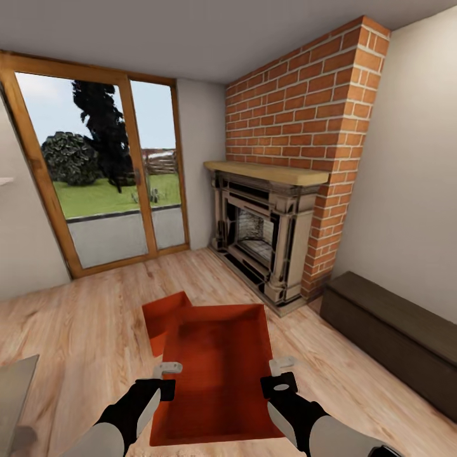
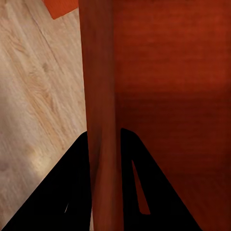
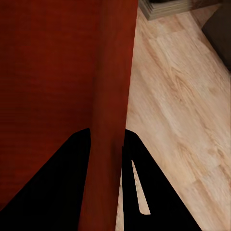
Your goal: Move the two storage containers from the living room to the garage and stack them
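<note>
I'm in the living room: light plank floor (image 1: 76, 330), brick fireplace (image 1: 298, 158) upper right of the head view, wood-framed glass door (image 1: 101, 171) upper left, dark low bench (image 1: 393, 330) along the right wall.

Nearer bin (image 1: 219, 368) sits bottom centre of the head view, lifted between both arms, open side up. Second bin (image 1: 162, 317) is just behind it toward centre-left, on the planks, mostly hidden by the first; can't tell if they touch.

Left gripper (image 1: 169, 370) at bottom left is clamped on the nearer bin's left wall. In the left wrist view that wall (image 2: 98, 96) runs straight between the dark fingers (image 2: 57, 192), one on each side, pinched tight.

Right gripper (image 1: 280, 368) at bottom right does likewise on the right wall (image 3: 113, 96): its fingers (image 3: 53, 187) straddle it in the right wrist view, closed down to the wall's thickness.
</note>
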Available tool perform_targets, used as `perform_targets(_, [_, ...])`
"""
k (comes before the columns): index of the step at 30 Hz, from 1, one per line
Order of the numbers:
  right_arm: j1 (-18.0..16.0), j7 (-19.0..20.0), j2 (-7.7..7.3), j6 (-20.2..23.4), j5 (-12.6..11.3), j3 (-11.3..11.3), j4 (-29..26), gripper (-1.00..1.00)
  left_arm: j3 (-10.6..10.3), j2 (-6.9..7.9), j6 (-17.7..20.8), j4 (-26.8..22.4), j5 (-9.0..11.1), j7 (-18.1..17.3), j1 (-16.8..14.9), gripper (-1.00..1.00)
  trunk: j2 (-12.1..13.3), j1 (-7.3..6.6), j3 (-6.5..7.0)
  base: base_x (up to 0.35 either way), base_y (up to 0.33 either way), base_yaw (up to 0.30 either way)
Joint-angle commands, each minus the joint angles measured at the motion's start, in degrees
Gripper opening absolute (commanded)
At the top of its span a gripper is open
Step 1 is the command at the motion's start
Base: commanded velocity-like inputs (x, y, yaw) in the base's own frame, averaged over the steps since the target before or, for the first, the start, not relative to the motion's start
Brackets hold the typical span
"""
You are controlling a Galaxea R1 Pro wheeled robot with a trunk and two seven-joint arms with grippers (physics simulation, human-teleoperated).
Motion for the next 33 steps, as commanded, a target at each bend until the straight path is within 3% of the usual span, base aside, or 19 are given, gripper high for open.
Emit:
perform_targets(1, [0.0,-0.1,0.33,0.4,0.0,0.4,-1.6,-1.00,-0.2,-0.13,0.2,0.0,0.8,0.2,0.0,-1.00,0.0,0.02,-0.03,0.000,0.000,0.300])
perform_targets(23, [0.0,-0.1,0.30,0.4,0.0,0.4,-1.6,-1.00,-0.2,-0.13,0.2,0.0,0.8,0.2,0.0,-1.00,0.0,0.02,-0.03,0.000,0.000,0.297])
perform_targets(33, [0.0,-0.1,0.29,0.4,0.0,0.4,-1.6,-1.00,-0.2,-0.21,0.2,0.0,0.8,0.2,0.0,-1.00,0.0,0.02,-0.03,0.000,-0.053,0.043])
